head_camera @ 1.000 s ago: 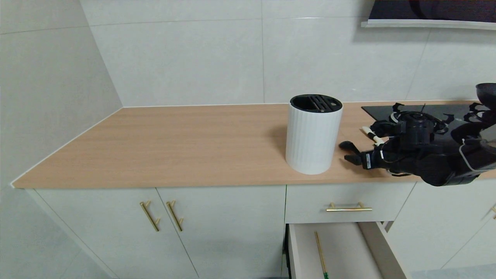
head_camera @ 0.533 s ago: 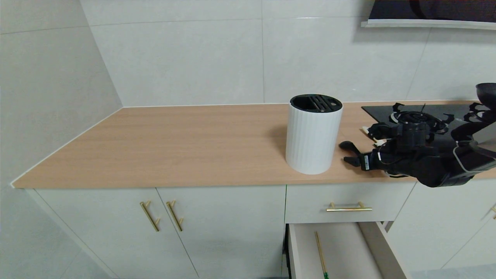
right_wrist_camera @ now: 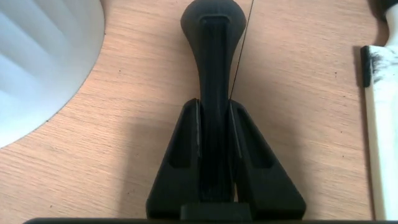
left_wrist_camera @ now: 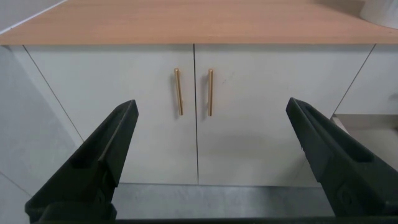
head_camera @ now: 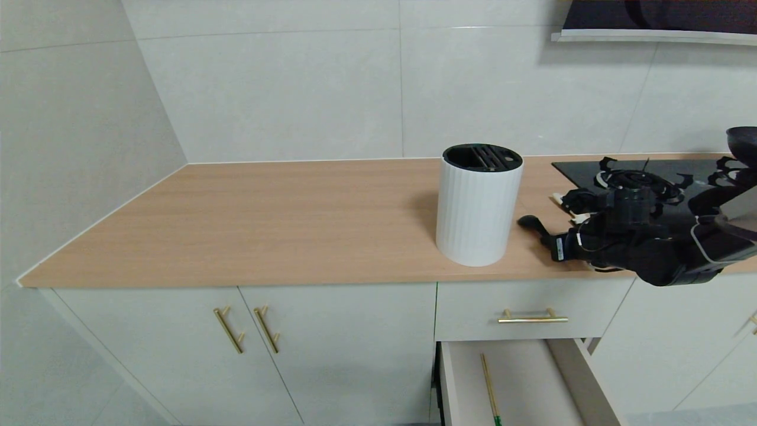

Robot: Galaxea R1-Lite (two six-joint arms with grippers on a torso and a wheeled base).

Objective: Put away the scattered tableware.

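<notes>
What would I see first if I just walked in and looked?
Probably the tall white holder with a black slotted top, standing on the wooden counter. Right beside it, the right gripper is clamped on a black handle lying on the counter, and a drawer below hangs open.

Right hand clamped tight, left hand spread.

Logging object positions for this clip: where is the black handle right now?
In the head view the black handle lies on the wooden counter, just right of the white ribbed holder, clamped between the fingers of the right gripper.
</notes>
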